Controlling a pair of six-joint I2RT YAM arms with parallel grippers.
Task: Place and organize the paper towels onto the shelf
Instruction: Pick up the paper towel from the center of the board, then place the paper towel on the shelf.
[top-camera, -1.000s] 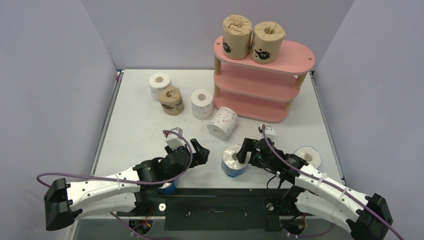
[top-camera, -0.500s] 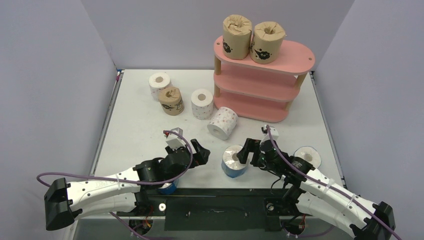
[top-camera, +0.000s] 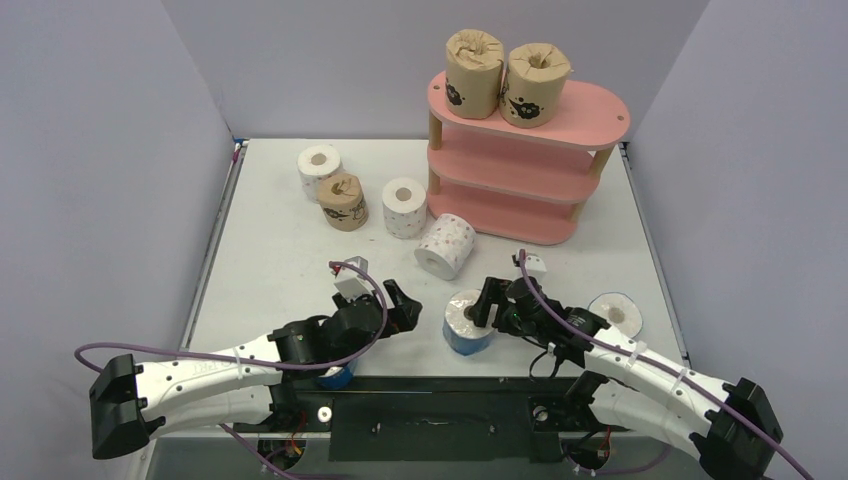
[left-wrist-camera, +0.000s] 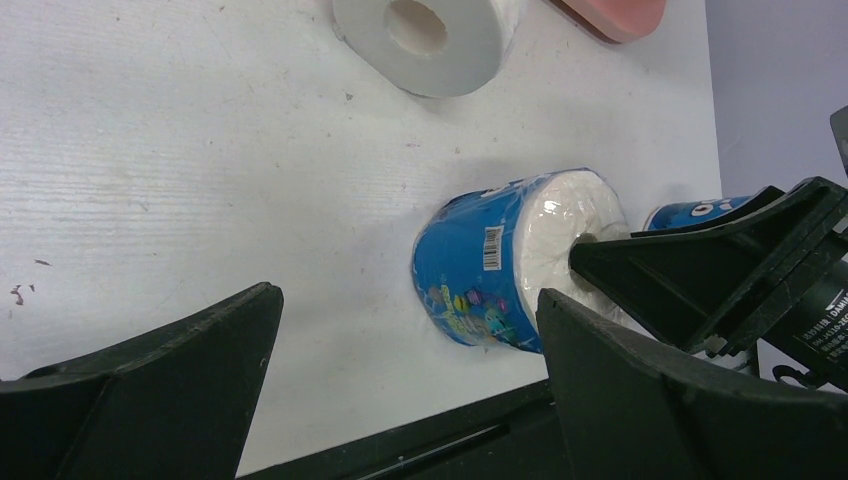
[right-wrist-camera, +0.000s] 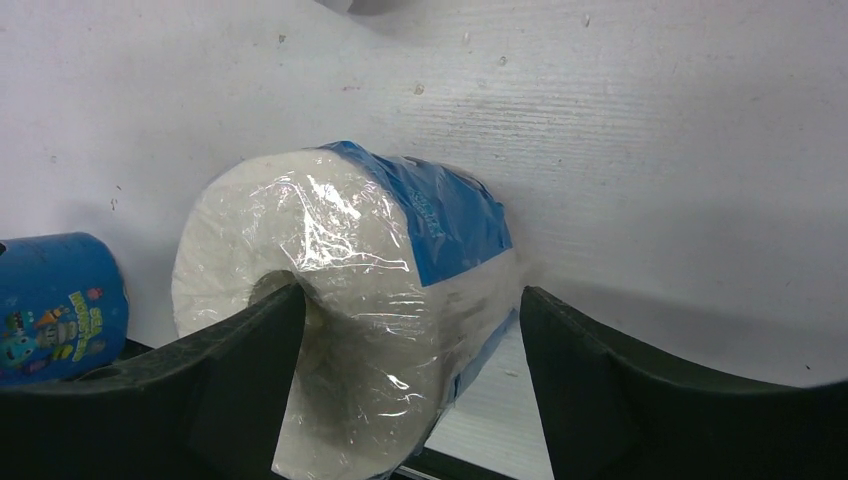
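Right gripper (top-camera: 488, 303) has nudged closer to the blue roll (top-camera: 466, 326) at the table's (top-camera: 280, 250) near edge, jaws spread astride it, not pinching. Left gripper (top-camera: 402, 306) is spread, empty. Two brown rolls (top-camera: 475, 60) top the shelf (top-camera: 595, 112).

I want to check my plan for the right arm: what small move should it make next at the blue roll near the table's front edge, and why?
Probably close the right gripper on the blue roll. The roll stands between its jaws: one finger sits at the core hole, and the other stands apart from the wrap, so nothing seems gripped yet.
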